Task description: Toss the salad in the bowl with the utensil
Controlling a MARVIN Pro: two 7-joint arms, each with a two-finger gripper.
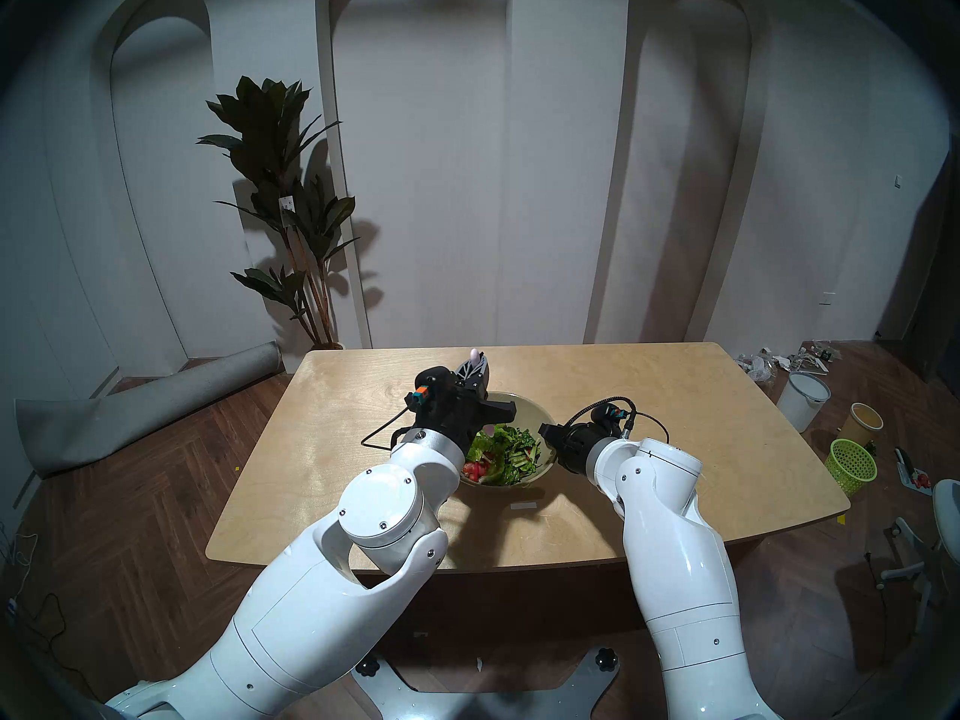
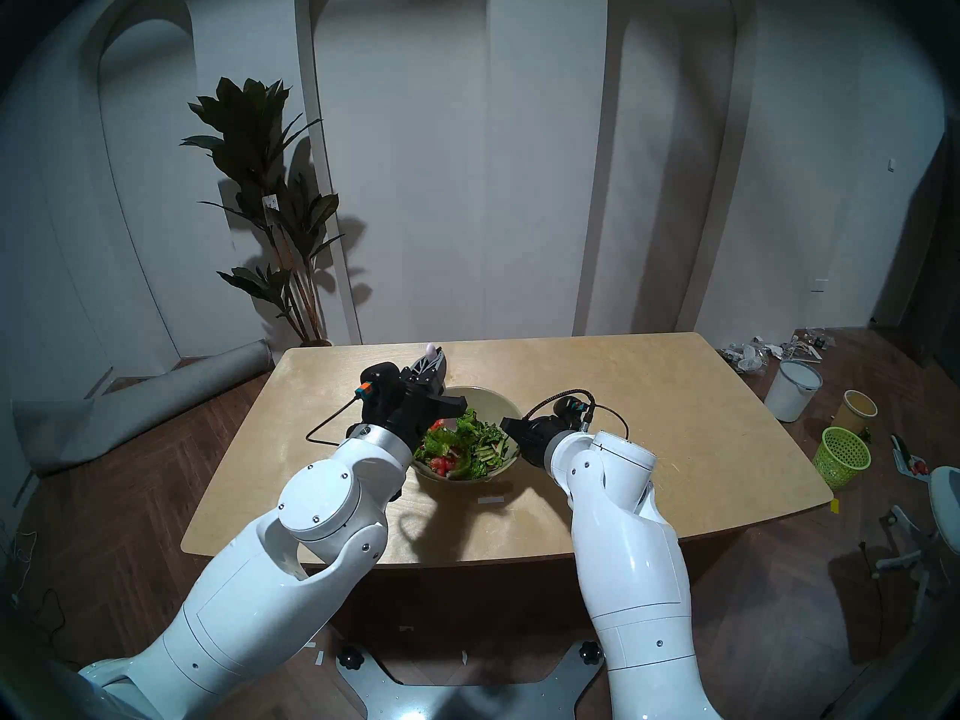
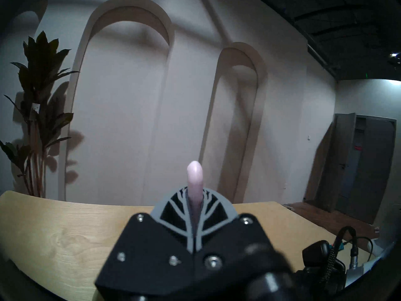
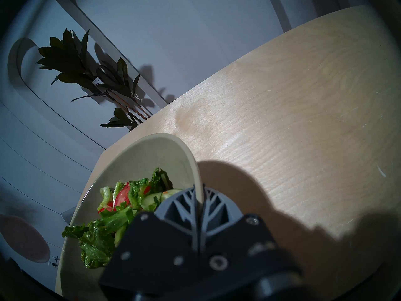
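Observation:
The olive-beige bowl stands mid-table and holds the salad, leafy greens with red pieces. My left gripper is above the bowl's far-left rim, fingers pointing up and away, and is shut on the pale pink spoon. In the left wrist view the spoon's handle end sticks out between the shut fingers. The spoon's head is hidden under the wrist. My right gripper is at the bowl's right side. In the right wrist view it is pinched on the bowl's rim, beside the salad.
The wooden table has a small white label in front of the bowl. On the floor at the right stand a green mesh basket, a white bucket and a yellow cup. A potted plant and a rolled mat are at the left.

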